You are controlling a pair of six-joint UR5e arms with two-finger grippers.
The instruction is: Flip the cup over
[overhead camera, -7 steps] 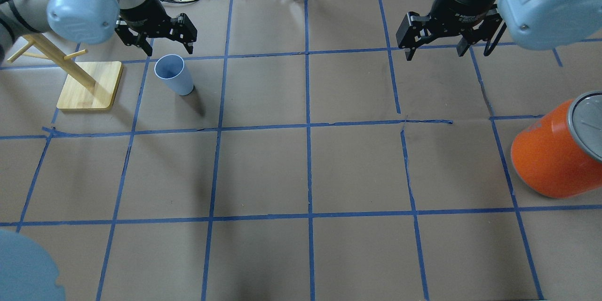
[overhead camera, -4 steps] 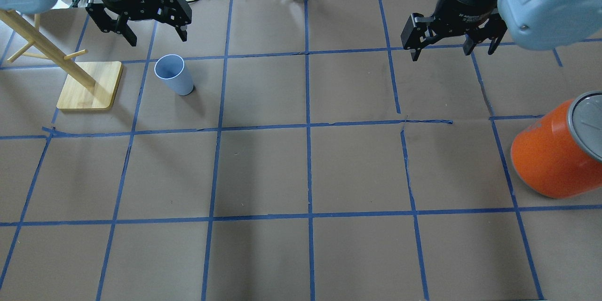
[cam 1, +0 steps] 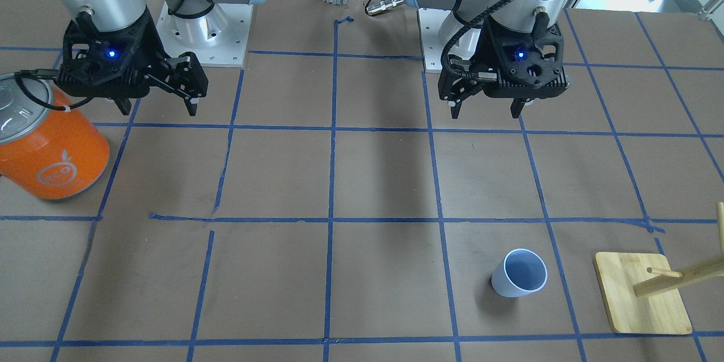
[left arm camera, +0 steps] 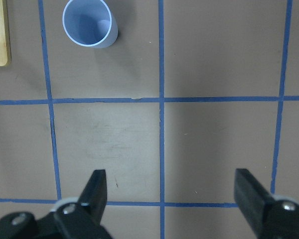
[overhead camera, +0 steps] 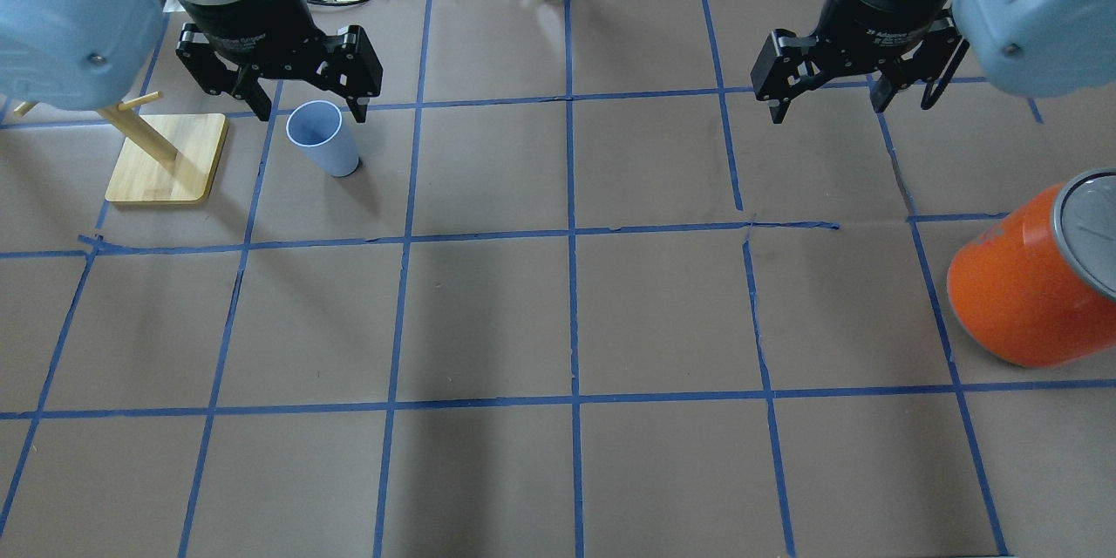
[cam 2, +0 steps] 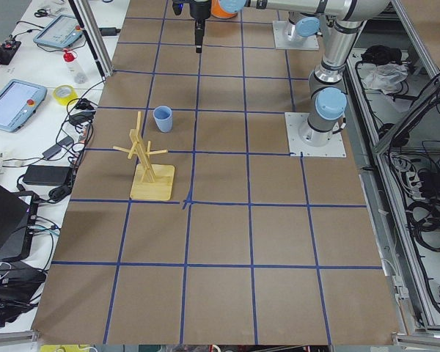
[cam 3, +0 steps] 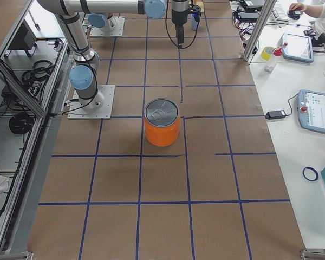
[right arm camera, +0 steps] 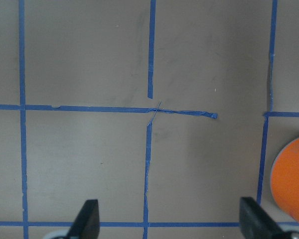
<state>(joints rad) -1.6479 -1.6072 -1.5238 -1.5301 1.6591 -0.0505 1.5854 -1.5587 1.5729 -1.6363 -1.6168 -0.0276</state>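
The pale blue cup (overhead camera: 323, 138) stands upright, rim up, on the brown paper at the far left; it also shows in the front view (cam 1: 519, 280), the left side view (cam 2: 162, 119) and the left wrist view (left arm camera: 90, 23). My left gripper (overhead camera: 310, 109) is open and empty and hangs high above the table. In the front view (cam 1: 485, 113) it is well on the robot's side of the cup. Its fingers (left arm camera: 97, 185) frame bare paper. My right gripper (overhead camera: 828, 109) is open and empty on the right, also seen from the front (cam 1: 157, 110).
A wooden peg rack (overhead camera: 166, 159) stands just left of the cup, also in the front view (cam 1: 642, 294). A large orange can (overhead camera: 1020, 288) with a silver top stands at the right edge, near the right gripper in the front view (cam 1: 54, 153). Cables lie beyond the far table edge.
My left arm has swung; its gripper moved right and nearer, and now overlaps the cup's far rim in the overhead view. The right gripper shifted slightly. The cup has not moved.
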